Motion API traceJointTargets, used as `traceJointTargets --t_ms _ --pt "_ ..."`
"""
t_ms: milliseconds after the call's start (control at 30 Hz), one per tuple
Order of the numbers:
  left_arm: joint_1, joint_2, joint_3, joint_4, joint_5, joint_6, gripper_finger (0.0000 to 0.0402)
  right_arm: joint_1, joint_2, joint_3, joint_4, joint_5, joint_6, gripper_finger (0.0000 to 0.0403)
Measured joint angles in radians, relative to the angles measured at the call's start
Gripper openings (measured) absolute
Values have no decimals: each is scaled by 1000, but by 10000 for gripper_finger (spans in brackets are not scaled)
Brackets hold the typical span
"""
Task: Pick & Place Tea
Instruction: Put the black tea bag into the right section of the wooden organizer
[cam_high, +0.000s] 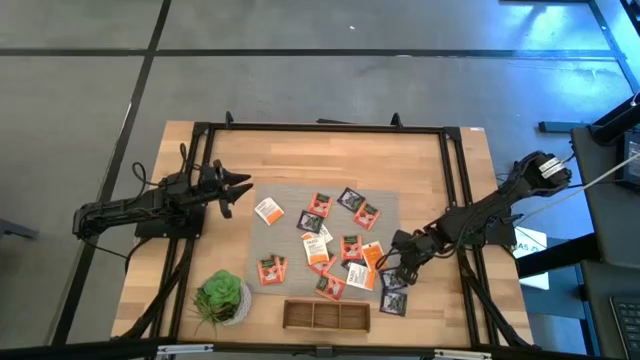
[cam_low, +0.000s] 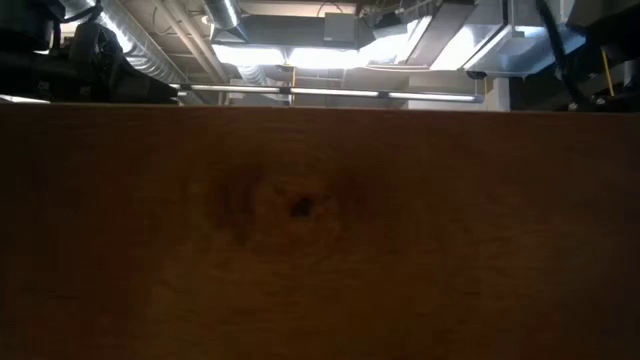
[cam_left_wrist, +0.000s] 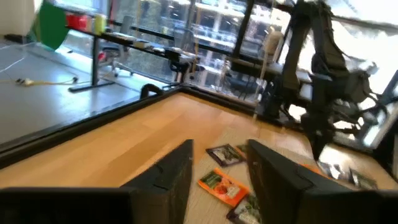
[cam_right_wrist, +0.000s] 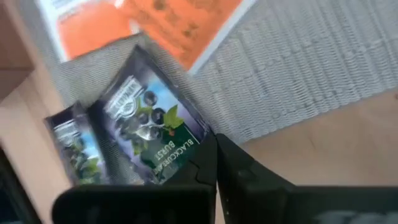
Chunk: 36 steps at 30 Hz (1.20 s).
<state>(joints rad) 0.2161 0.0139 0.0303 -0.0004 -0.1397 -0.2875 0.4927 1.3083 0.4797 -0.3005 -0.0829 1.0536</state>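
A wooden tray with three compartments sits at the near edge of the wooden surface, just beside the potted plant; its compartments look bare of sachets as far as the high view shows. The tea sachets lie scattered flat over the grey woven mat in the middle of the surface: small squares, some orange, some white with orange, some dark. Two dark ones lie at the mat's corner nearest the right arm, one overlapping the other. The right wrist view shows the upper of these, the black sachet, printed with berries, green leaves and pale lettering, with an orange-and-white sachet just beyond it on the mat. The right end effector is down at this corner, its fingers clenched together on the edge of the black sachet. The left end effector hovers at the far left edge of the mat, its fingers spread apart and holding nothing, with sachets lying ahead of it.
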Motion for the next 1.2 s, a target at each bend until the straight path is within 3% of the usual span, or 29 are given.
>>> traceJointTargets --t_ms 133,300,600,700,833,967,1200 --pt "0 0 0 147 -32 -90 143 -1 -12 0 3 4 -14 3" --pt "0 0 0 286 -99 -55 143 -1 -13 2 6 32 -38 2" --pt "0 2 0 328 -130 -99 143 -1 -14 4 11 39 -66 1" --pt "-6 45 1 317 -77 -153 143 -1 -14 4 11 60 -89 1" --pt "-39 194 0 342 -74 -203 143 -13 -15 4 14 63 -97 0" --pt "-81 433 36 401 -79 -250 143 -23 -15 4 24 63 -115 0" --pt "-120 948 350 417 -8 -205 143 -36 -15 4 52 67 -123 0"
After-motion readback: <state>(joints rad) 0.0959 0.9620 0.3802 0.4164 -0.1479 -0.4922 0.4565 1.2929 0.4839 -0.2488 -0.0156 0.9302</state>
